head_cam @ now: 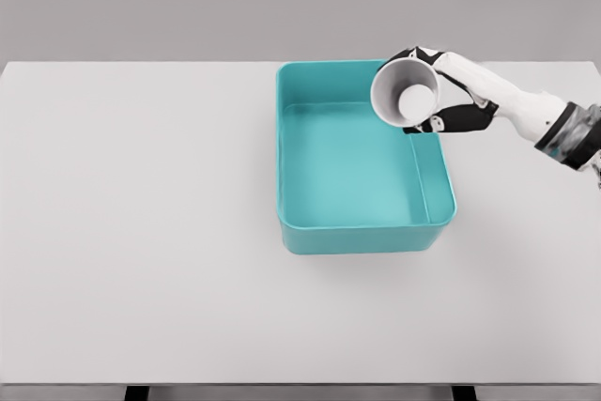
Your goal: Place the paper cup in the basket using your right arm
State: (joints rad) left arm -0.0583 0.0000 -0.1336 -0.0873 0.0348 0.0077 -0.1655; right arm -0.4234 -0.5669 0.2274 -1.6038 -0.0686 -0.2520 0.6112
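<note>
Head view is showing a wide white table (141, 232) stretching out under everything, reaching far to the left of the fingers and below them. On it a teal basket (362, 176) is sitting, a rectangular tub with its open top facing up; most of it is lying to the left of and below the fingers, while its upper right corner is passing just beneath them. From the right edge the white right arm (526, 110) is reaching in, ending in the right hand (451, 96). Its fingers (427, 53) are curling around a paper cup (406, 93), wrapping its wall from behind and from the right. That cup is tilting on its side, its open mouth facing the camera, hanging over the basket's upper right corner.
</note>
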